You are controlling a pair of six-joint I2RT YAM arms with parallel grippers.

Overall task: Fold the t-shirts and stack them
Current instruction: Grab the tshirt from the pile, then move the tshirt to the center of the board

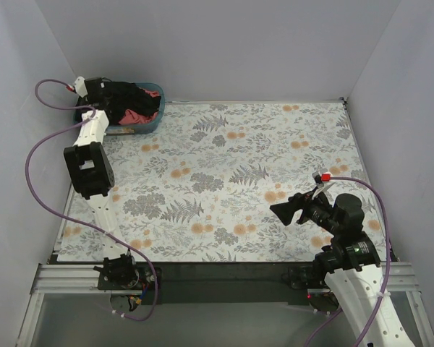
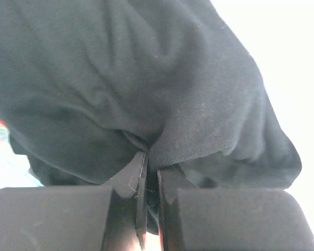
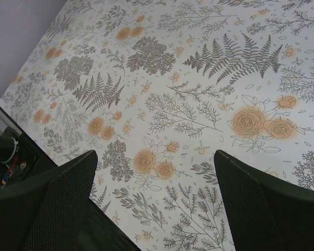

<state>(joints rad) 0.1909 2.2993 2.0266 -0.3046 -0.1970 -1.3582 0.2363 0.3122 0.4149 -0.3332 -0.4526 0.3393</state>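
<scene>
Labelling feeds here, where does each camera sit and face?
Top external: above and behind, looking down at the floral table; left arm, right arm show.
Left wrist: faces the black shirt pinched by the left pincer.
Right wrist: looks down at the table through the open right pincer.
Shared: top and right wrist see the table.

The floral table [image 1: 224,166] is open except its far-left corner, where the basket [image 1: 143,129] of t-shirts [image 1: 136,116] sits.

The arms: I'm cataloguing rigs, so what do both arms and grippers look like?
Both the left arm and right arm have white links, black joint housings and a looping purple cable. The right gripper has broad black fingers with a fine mesh texture.
</scene>
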